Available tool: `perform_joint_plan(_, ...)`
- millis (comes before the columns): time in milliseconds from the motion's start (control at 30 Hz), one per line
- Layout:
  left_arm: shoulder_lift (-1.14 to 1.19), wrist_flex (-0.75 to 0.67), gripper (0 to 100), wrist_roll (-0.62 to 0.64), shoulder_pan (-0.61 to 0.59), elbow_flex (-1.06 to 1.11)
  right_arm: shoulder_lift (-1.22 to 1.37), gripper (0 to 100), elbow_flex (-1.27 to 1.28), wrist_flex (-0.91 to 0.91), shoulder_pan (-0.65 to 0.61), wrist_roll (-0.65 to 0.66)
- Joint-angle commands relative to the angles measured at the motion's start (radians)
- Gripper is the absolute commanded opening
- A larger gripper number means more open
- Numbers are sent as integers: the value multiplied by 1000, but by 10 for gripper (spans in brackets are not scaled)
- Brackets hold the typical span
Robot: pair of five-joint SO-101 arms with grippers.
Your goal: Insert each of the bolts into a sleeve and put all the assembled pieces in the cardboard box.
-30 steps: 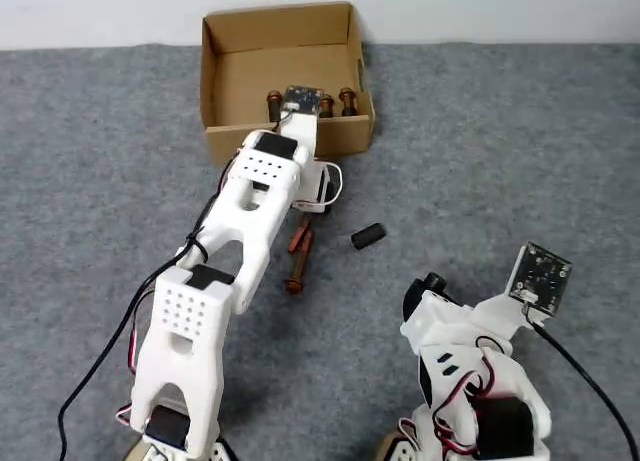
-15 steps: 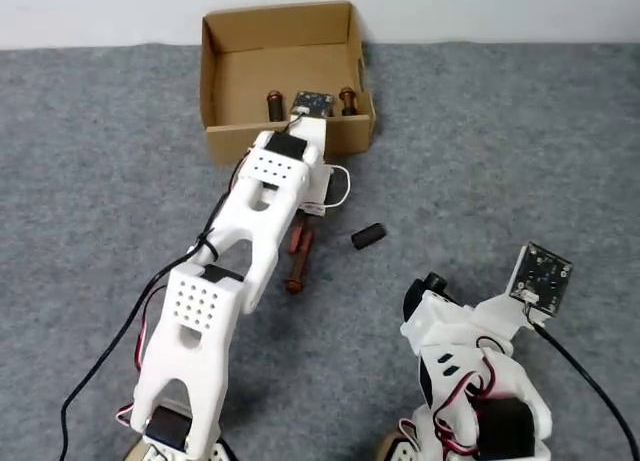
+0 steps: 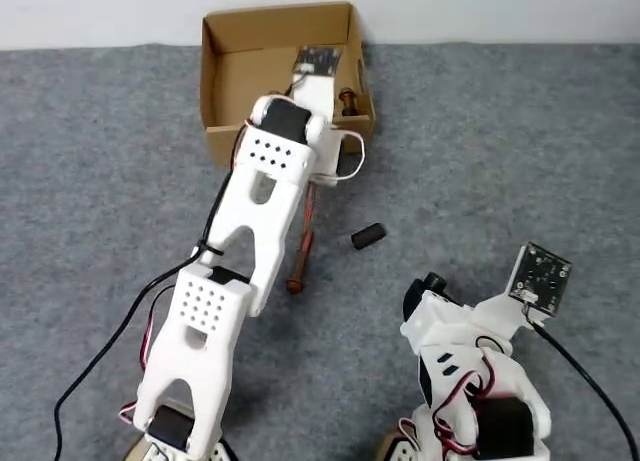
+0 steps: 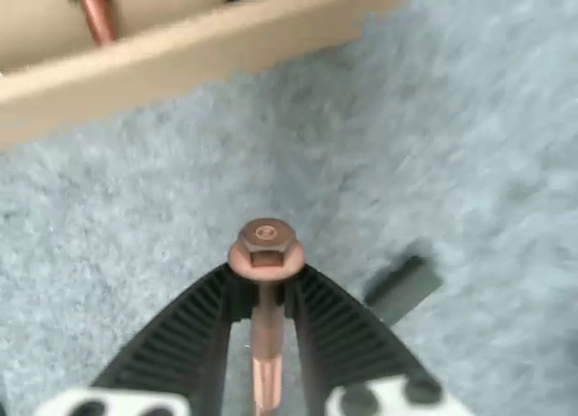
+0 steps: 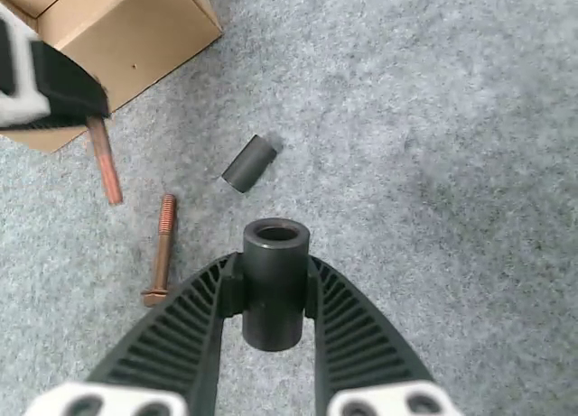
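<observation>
My left gripper [image 4: 264, 285] is shut on a copper bolt [image 4: 264, 254], gripped just under its hex head, with the shaft hanging down between the fingers. From the right wrist view this left gripper [image 5: 54, 87] holds the bolt [image 5: 104, 168] above the carpet, beside the cardboard box [image 5: 117, 37]. My right gripper [image 5: 274, 290] is shut on an upright black sleeve [image 5: 274, 254], near the table's front [image 3: 428, 286]. A second bolt [image 3: 297, 266] and a loose black sleeve [image 3: 368, 235] lie on the carpet. The box [image 3: 225, 81] holds assembled pieces [image 3: 348, 99].
Grey carpet covers the table. The left arm [image 3: 260, 201] stretches from the front edge up to the box's front wall. Open carpet lies to the right of the box and of the loose sleeve. A white wall runs behind the box.
The left arm has lifted one bolt off the carpet and swung its wrist farther toward the box. The right arm has kept still with its sleeve.
</observation>
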Motion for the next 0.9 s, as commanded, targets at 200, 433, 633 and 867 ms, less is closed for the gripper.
perform_joint_plan(200,-466,29,4,-15,34,157,-7,8,-9,5,5,38)
perform_joint_plan(433,-853,23,4,-48,37,522,-7,8,-15,-4,-19,44)
perform_joint_plan(633,-1209,-104,4,-89,61,814,-7,8,-18,-50,-191,44)
perform_joint_plan(867,-1577,-331,4,-83,43,1250,-7,8,-18,-202,-321,193)
